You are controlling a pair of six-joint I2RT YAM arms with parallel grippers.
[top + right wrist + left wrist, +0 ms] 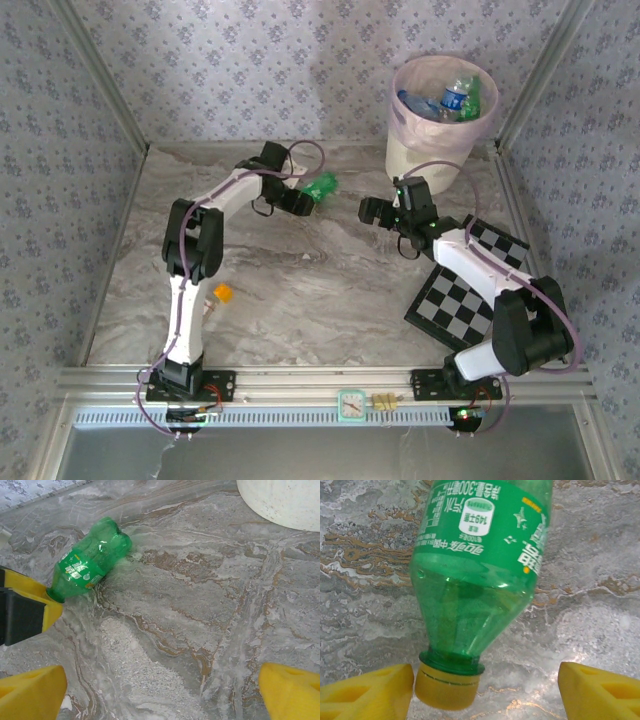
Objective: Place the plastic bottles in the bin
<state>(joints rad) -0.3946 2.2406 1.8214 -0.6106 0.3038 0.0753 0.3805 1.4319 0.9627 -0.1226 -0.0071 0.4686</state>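
Green plastic bottle (322, 187) with a yellow screw cap (447, 690) lies on its side on the table, straight ahead of the left gripper (303, 200), cap end pointing back at the tool. In the left wrist view the gripper's yellow fingers (367, 692) stand apart on either side of the cap. One finger is right against the cap, though contact cannot be confirmed, and the other is well clear of it with bare table between. The jaws are open and nothing is clamped.

The right gripper (375, 212) hangs over bare table with its fingers spread wide and nothing between them. From its wrist view, the green bottle lies ahead and to its left, with the left gripper at the bottle's cap end.

Beyond the right gripper stands the round cream-white bin (420, 160), lined with a translucent pink bag folded over its rim. Inside it are several bottles, among them a clear bottle with a blue label (455, 98).

The table (300, 290) is a glossy grey marble-patterned slab with brown veining. A black-and-white checkerboard (465, 295) lies flat under the right arm, behind its gripper. A tiny orange piece (222, 293) sits beside the left arm, well behind its gripper. Aluminium rails (300, 380) frame the table. Walls papered in pale lilac with a small floral pattern (250, 70) enclose it on three sides.
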